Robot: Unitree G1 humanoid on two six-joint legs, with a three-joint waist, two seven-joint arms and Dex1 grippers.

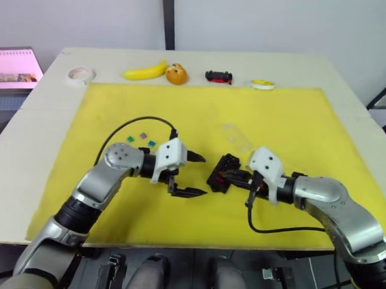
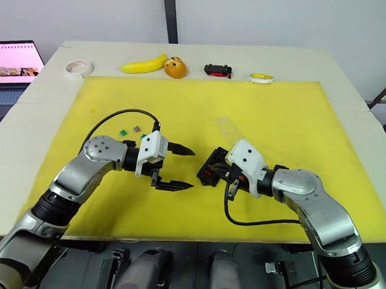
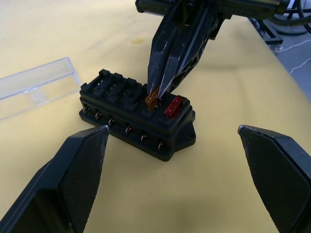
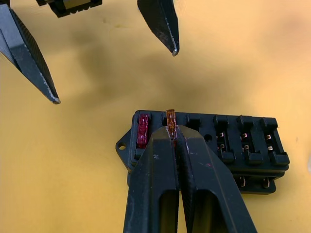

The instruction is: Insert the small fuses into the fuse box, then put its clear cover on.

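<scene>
While my right gripper point(image 4: 171, 132) is pinching the orange fuse point(image 3: 152, 98) by its top over the fuse box point(image 3: 137, 114) on the yellow mat point(image 1: 280, 117), beside the seated red fuse point(image 4: 143, 130), I am judging it light, stiff and slippery (easily cocked). My left gripper point(image 1: 190, 175) is hovering spread wide, grasping nothing

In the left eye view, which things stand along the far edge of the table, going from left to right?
Tape roll → banana → orange → toy car → yellow tape roll.
</scene>
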